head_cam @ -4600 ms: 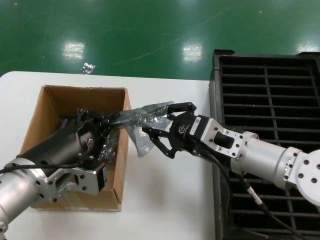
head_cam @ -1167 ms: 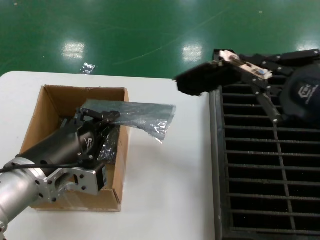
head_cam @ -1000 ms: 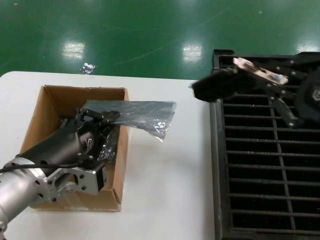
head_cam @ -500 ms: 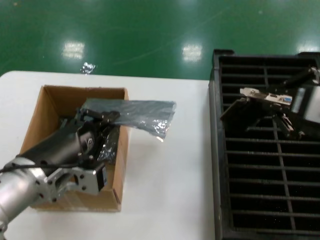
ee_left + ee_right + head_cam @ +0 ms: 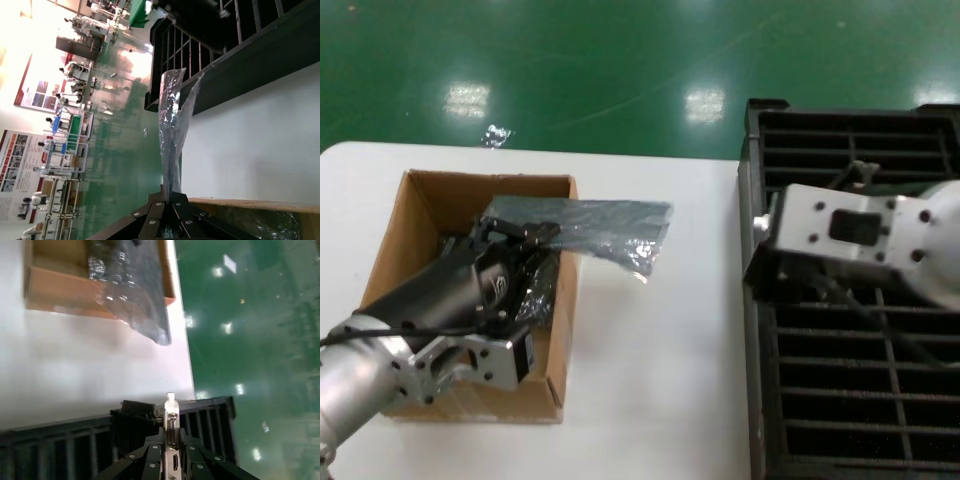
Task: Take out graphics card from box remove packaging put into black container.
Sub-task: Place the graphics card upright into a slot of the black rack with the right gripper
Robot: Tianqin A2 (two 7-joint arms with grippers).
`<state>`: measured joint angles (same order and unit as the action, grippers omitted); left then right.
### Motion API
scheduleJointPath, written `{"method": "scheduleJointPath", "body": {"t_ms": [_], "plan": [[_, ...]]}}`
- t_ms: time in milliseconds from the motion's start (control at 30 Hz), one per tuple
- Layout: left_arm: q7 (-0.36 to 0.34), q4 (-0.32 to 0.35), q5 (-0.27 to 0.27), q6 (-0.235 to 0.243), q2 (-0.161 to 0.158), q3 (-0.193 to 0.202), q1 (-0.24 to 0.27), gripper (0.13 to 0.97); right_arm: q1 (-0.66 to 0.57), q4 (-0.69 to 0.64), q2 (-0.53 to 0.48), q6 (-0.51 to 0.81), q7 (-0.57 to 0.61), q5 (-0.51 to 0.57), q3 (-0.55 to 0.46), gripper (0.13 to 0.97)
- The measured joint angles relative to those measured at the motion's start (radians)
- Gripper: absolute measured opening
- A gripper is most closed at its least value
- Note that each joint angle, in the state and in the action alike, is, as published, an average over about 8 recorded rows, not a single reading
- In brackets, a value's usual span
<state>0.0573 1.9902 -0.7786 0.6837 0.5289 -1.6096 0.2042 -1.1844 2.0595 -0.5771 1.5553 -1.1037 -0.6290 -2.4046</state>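
Right arm has swung off the table and now sits over the black container (image 5: 850, 400). A second ago the graphics card (image 5: 171, 427) was out in the open above the crate's far left part; in the head view it is now gone behind my own wrist housing. The card is out of the packaging (image 5: 605, 228), so unwrapping is done and what remains is seating it in a slot row.

Right gripper (image 5: 170, 452): the wrist view gives what the head view cannot. Fingers closed narrow on the card, silver bracket edge standing up between them, crate rim and slot rows just beyond. I judge the card is lined up along the rows; whether its lower edge has entered a slot I cannot tell, as the fingers hide it.

Left gripper (image 5: 167, 205): has not moved, still over the box (image 5: 420, 205), fingers pinched tight on one end of the empty bag. Bag sticks out flat past the box's right wall, hanging over the table (image 5: 650, 380). Left wrist view shows it edge-on, thin and crinkled, nothing inside, with the crate wall beyond. More crinkly plastic lies down in the box under my wrist.

Next: lower the card straight, keep the bracket level. Risk is catching a divider.
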Motion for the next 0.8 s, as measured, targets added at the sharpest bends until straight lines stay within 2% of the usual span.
{"method": "scheduleJointPath", "body": {"t_ms": [167,333,600,800], "plan": [[0.0,0.0,0.0,0.0,0.0,0.0,0.0,0.139,-0.143,0.0,-0.024,0.011,-0.169,-0.06,-0.202,0.178],[0.0,0.0,0.0,0.0,0.0,0.0,0.0,0.139,-0.205,0.0,-0.045,0.014,-0.267,-0.068,-0.308,0.178],[0.0,0.0,0.0,0.0,0.0,0.0,0.0,0.139,-0.154,0.0,-0.061,0.015,-0.312,0.065,-0.342,0.178],[0.0,0.0,0.0,0.0,0.0,0.0,0.0,0.139,-0.042,0.0,-0.068,0.013,-0.281,0.174,-0.283,0.178]]}}
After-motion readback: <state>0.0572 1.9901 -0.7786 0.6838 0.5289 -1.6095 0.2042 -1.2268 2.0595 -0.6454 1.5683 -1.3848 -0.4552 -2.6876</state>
